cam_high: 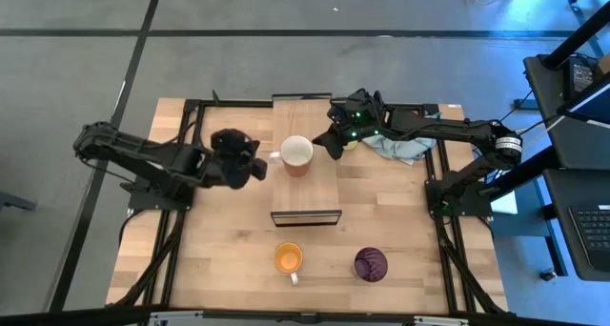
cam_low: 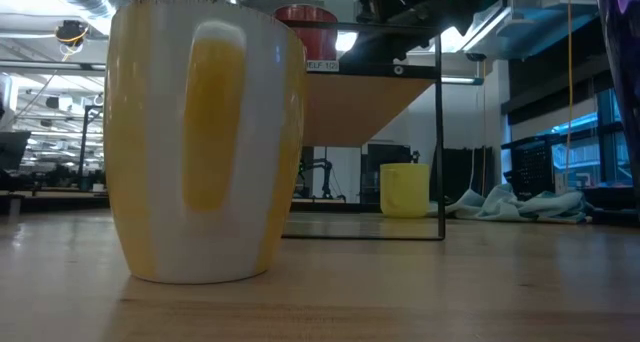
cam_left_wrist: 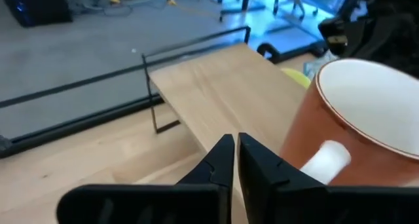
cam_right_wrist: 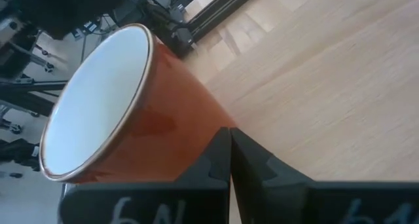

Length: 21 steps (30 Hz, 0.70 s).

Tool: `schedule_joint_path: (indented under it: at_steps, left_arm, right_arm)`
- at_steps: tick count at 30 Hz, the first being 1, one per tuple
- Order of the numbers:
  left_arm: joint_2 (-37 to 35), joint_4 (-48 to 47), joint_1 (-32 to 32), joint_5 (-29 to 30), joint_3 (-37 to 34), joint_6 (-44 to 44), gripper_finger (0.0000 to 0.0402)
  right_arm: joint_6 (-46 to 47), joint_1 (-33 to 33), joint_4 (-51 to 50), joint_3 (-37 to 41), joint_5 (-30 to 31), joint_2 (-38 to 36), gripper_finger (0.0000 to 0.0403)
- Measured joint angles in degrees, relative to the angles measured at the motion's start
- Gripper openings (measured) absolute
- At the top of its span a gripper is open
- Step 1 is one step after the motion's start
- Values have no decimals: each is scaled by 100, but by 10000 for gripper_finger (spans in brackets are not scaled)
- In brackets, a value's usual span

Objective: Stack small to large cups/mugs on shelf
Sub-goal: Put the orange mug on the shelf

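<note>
Overhead, I see the shelf (cam_high: 307, 178) at frame centre, with a rust-orange, white-lined mug (cam_high: 296, 155) standing on it about midway along its length. My left gripper (cam_high: 257, 167) sits just left of that mug by its handle; my right gripper (cam_high: 331, 145) sits just right of it. An orange mug (cam_high: 288, 258) and a dark purple mug (cam_high: 370, 263) stand on the table (cam_high: 219, 240) at lower centre, and a blue-grey cloth (cam_high: 400, 149) lies at upper right. From table level, a yellow-and-white mug (cam_low: 205, 142) fills the left half, with a yellow mug (cam_low: 404, 190) far behind, right of centre. At my left wrist, the fingers (cam_left_wrist: 219, 162) are pressed together, pinching nothing, beside the white handle (cam_left_wrist: 324, 160). At my right wrist, the fingers (cam_right_wrist: 219, 155) are likewise together, against the mug's wall (cam_right_wrist: 163, 112).
</note>
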<state>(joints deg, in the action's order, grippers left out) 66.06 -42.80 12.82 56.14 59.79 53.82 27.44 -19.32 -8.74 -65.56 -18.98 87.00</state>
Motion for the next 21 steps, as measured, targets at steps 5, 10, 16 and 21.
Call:
schedule_joint_path:
  at_steps: [5, 10, 16, 21]
  left_arm:
    - [0, 691, -349, -739, -2, -950, 14]
    - [0, 1295, -624, -1435, -2, -1567, 14]
    - [0, 1512, -1011, -2117, -2, -2043, 14]
    - [0, 1525, -1404, -2754, -2, -2272, 14]
  right_arm:
    - [79, 42, 38, 0, 0, 0, 6]
    - [86, 133, 36, 0, 0, 0, 6]
    - [98, 277, 36, 0, 126, 0, 6]
    - [99, 367, 36, 0, 156, 0, 6]
